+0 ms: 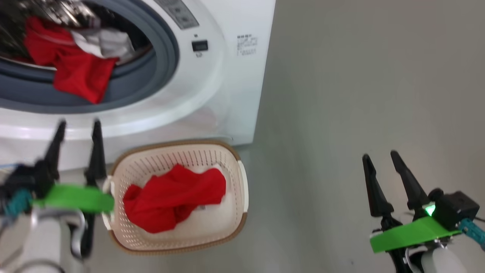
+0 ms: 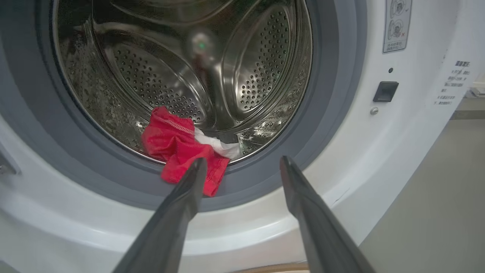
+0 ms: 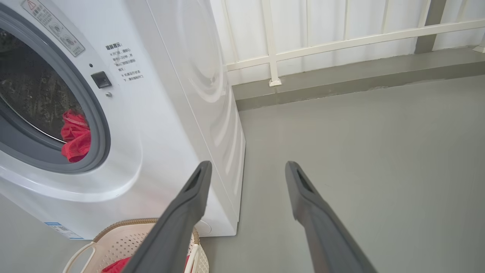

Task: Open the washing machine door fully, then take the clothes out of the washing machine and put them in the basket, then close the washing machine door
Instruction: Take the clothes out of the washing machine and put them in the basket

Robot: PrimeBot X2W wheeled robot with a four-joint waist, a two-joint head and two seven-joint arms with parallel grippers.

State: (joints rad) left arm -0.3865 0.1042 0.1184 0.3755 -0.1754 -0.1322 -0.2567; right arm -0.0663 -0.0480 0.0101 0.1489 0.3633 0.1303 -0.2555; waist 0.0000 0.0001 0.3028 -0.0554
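Left fingers (image 2: 182,208) apart; crumpled red clothes (image 2: 170,140)

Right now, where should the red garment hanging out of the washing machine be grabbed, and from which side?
Probably the lower fold of the red garment, draped over the grey gasket: it hangs clear of the drum. Come in from the front with the open left end effector, pointing at it.

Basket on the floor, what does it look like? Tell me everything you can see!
The basket is cream plastic full of little holes, a rounded rectangle with a brown woven-looking rim and white side handles. It stands upright on the grey floor right in front of the washing machine. A crumpled red garment lies inside it.
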